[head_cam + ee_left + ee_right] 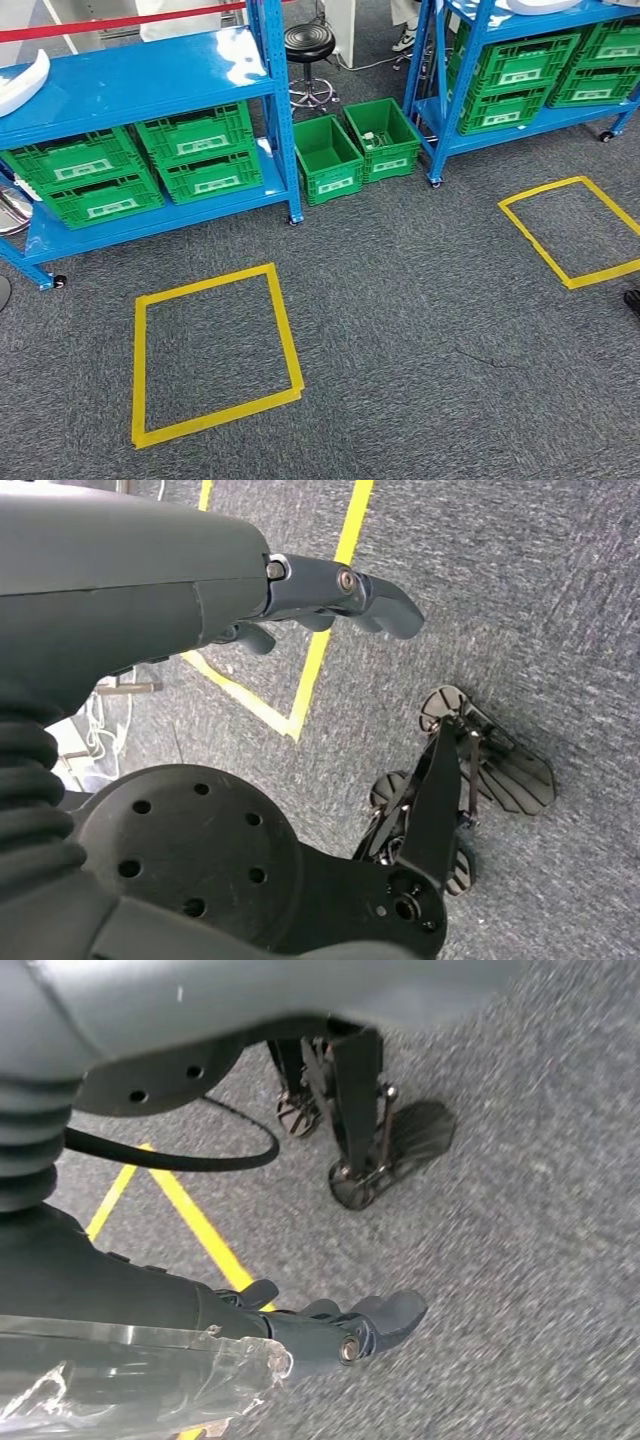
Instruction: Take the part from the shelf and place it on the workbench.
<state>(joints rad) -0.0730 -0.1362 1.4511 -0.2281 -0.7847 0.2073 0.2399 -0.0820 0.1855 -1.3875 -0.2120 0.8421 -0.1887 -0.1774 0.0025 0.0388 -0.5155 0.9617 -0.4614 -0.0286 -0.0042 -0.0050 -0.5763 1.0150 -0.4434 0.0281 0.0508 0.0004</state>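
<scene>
While both hands hang empty, two blue shelves hold green crates.

Ahead of me stand blue shelves stacked with bright green crates, each bearing a white label, and a white part lies on the top shelf. The carpet is speckled dark grey, marked with yellow tape squares. My left robot hand has dark grey fingers.
</scene>
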